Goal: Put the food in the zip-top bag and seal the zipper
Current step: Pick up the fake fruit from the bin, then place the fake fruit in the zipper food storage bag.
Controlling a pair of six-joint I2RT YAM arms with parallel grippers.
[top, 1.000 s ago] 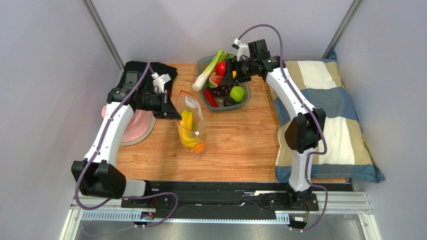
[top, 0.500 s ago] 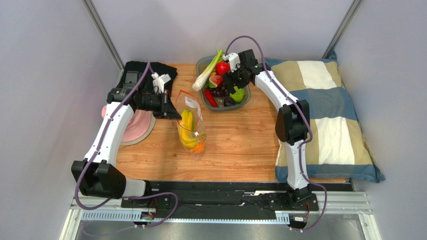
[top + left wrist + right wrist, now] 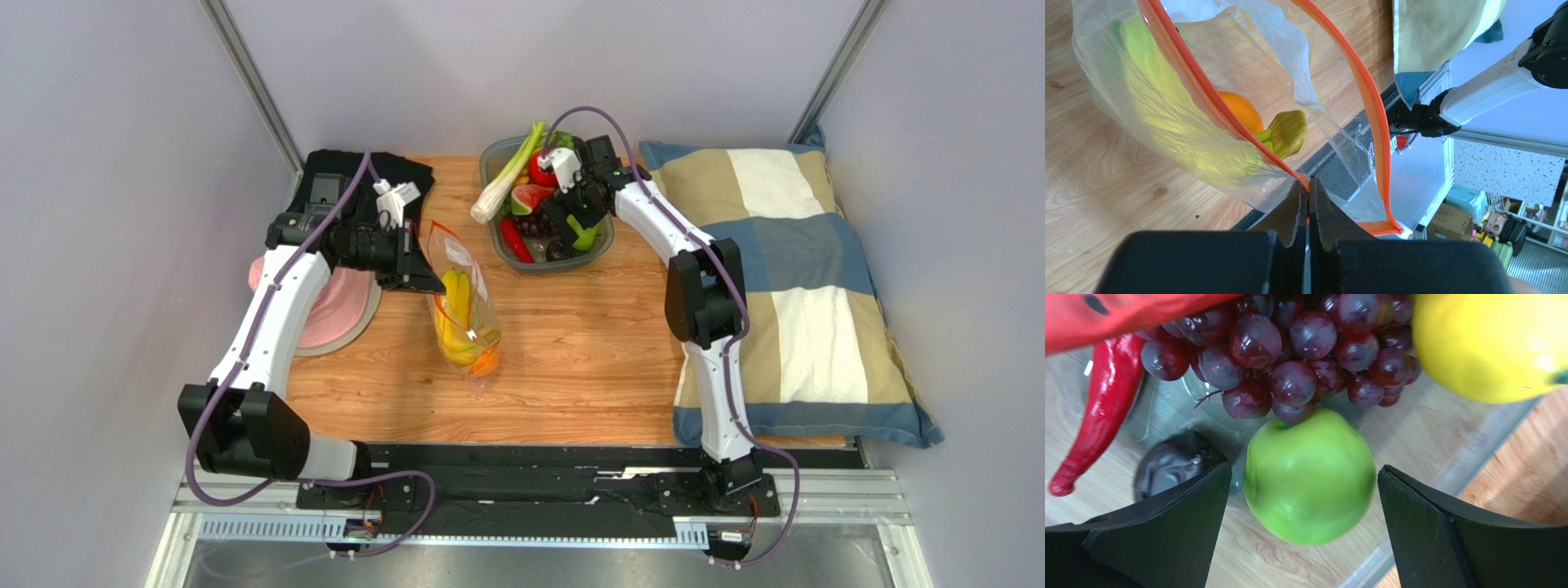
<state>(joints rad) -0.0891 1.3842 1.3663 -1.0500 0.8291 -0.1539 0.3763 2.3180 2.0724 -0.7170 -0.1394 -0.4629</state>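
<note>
Apple pick: right gripper (image 3: 1303, 473) spread wide, astride green apple (image 3: 1310, 478) in tray (image 3: 596, 255).
Centre 2 fingers on its widest girth, clear of grapes (image 3: 1290, 349), then close; left gripper (image 3: 1309, 191), clamped on zipper (image 3: 1381, 147), holds zip-top bag (image 3: 1149, 122) mouth open nearby.

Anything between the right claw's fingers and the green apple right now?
Nothing: the right wrist view shows the open right claw straddling the green apple, with no other item in the gaps.

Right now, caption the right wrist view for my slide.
Open right gripper straddling the green apple beside purple grapes.
</note>
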